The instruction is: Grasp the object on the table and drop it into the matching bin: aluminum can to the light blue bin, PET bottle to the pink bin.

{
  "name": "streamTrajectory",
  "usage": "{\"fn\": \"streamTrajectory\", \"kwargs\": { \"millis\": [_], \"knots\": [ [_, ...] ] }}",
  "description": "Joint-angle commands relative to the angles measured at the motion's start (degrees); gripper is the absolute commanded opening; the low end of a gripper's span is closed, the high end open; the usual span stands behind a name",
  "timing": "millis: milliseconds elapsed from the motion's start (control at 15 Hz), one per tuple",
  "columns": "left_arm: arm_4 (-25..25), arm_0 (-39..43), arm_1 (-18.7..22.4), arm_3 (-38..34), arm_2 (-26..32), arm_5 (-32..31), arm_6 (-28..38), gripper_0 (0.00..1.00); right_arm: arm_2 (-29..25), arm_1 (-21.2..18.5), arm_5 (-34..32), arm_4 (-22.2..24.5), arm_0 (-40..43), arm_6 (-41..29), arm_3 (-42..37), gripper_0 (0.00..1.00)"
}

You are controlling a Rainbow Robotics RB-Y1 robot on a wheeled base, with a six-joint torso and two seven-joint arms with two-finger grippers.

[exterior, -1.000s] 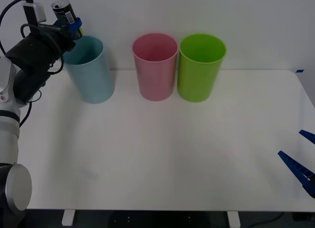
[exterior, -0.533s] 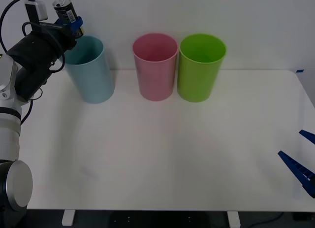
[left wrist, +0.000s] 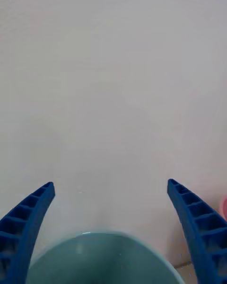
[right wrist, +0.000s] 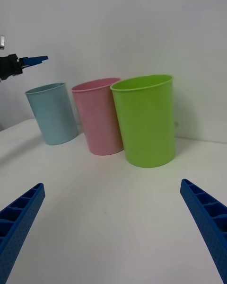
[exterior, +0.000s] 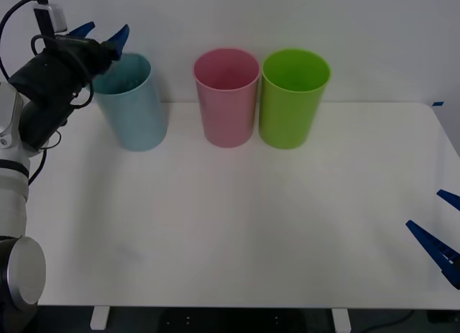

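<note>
We see left gripper [exterior: 100, 34] spread wide, empty above light blue bin [exterior: 133, 103]; can gone since half-second ago, likely dropped inside; right gripper [exterior: 442, 232] parked open

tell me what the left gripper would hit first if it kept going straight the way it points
Probably the plain white wall behind the bins. The open left gripper sits above the tall light blue plastic bin and points past its rim; depth is unclear.

text: none readable | bins, table: seemingly plain | labels: none seen
</note>
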Motion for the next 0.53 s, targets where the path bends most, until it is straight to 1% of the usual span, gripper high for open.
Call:
{"fn": "streamTrajectory", "kwargs": {
  "millis": [67,133,267,467,533],
  "knots": [
    [1.4,0.5,0.4,0.0,-0.3,-0.2,0.0,1.0,0.0,0.0,0.0,0.0,0.0,0.0,0.0,1.0],
    [2.3,0.7,0.8,0.0,-0.7,-0.2,0.1,1.0,0.0,0.0,0.0,0.0,0.0,0.0,0.0,1.0],
    [5.6,1.7,1.8,0.0,-2.1,-0.2,-0.3,1.0,0.0,0.0,0.0,0.0,0.0,0.0,0.0,1.0],
    [13.3,4.4,4.6,-0.7,-5.3,-1.2,-1.0,1.0,0.0,0.0,0.0,0.0,0.0,0.0,0.0,1.0],
    [15.0,5.2,5.3,-1.3,-6.2,-1.4,-1.1,1.0,0.0,0.0,0.0,0.0,0.0,0.0,0.0,1.0]
  ]
}}
